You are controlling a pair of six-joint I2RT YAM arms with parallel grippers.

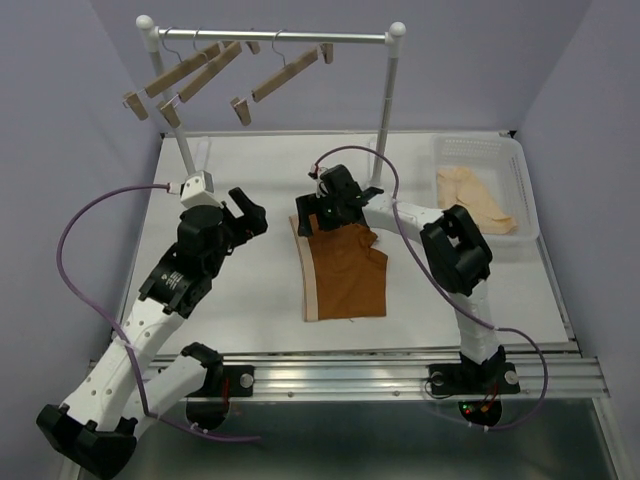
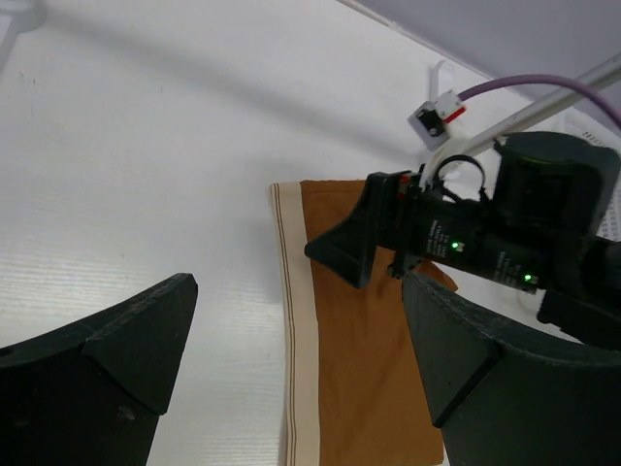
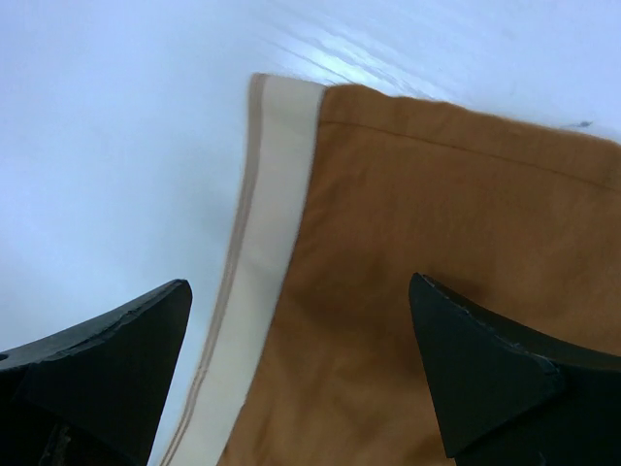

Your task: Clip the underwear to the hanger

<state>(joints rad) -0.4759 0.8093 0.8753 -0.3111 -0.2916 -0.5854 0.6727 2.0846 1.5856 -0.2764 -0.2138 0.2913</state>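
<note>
White tabletop (image 1: 250,310) holds the rust-brown fabric underwear with beige waistband (image 1: 345,275), flat at centre. Right gripper (image 3: 299,291) hovers wide open over its far waistband corner; left gripper (image 2: 299,282) gapes empty nearby. Likely next: pinch that corner, then lift toward the light-wood clip hangers (image 1: 285,75).

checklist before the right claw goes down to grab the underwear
1. Right claw open: ok.
2. Right claw lined up over the underwear, waistband between its fingers: ok.
3. Underwear flat on the table, nothing lying on it: ok.
4. Left claw open and off to the side of the fabric: ok.
5. Height of the right claw above the fabric: cannot tell.
6. Hanger within reach on the table: not ok, the hangers all hang on the rail.
</note>
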